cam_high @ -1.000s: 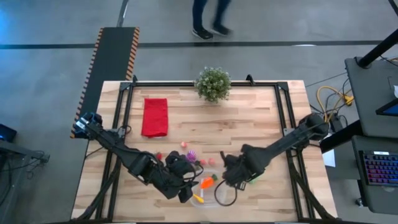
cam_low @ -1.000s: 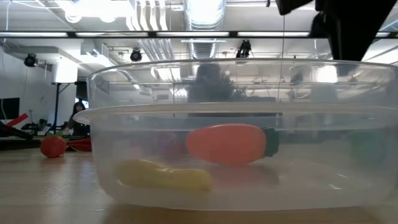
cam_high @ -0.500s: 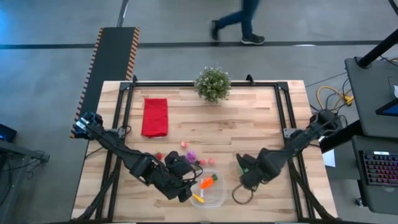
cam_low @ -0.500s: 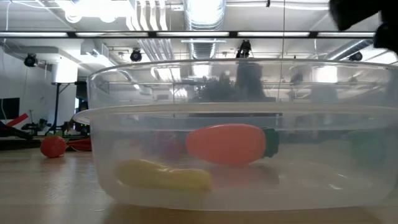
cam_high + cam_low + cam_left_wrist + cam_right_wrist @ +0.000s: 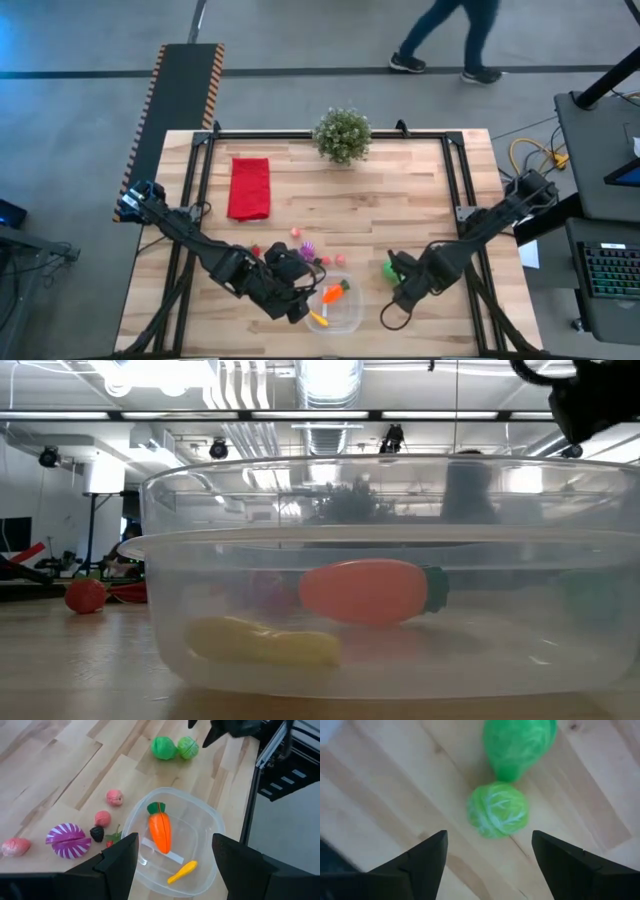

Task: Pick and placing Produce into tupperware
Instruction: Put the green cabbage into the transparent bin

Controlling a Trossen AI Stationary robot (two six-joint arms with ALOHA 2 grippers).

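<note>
The clear tupperware (image 5: 337,312) stands near the table's front edge. An orange carrot (image 5: 160,831) and a yellow piece (image 5: 182,871) lie on its bottom, as the low view shows for the carrot (image 5: 365,590) too. My left gripper (image 5: 298,303) hovers open at the tub's left side, its fingers above the tub's rim (image 5: 175,842). Two green balls (image 5: 498,810) (image 5: 519,742) lie side by side on the wood, to the right of the tub (image 5: 388,268). My right gripper (image 5: 400,278) stands open just short of them (image 5: 489,851) and touches neither.
Loose produce lies left of the tub: a purple piece (image 5: 68,840), pink pieces (image 5: 115,797) (image 5: 102,818) and a dark berry (image 5: 97,833). A red cloth (image 5: 249,187) and a potted plant (image 5: 342,135) sit farther back. A person (image 5: 450,40) walks beyond the far edge.
My right gripper has drawn back from beside the tupperware toward the table's right edge, and the two green balls now show uncovered on the wood in front of it. The person beyond the table has walked to the right.
</note>
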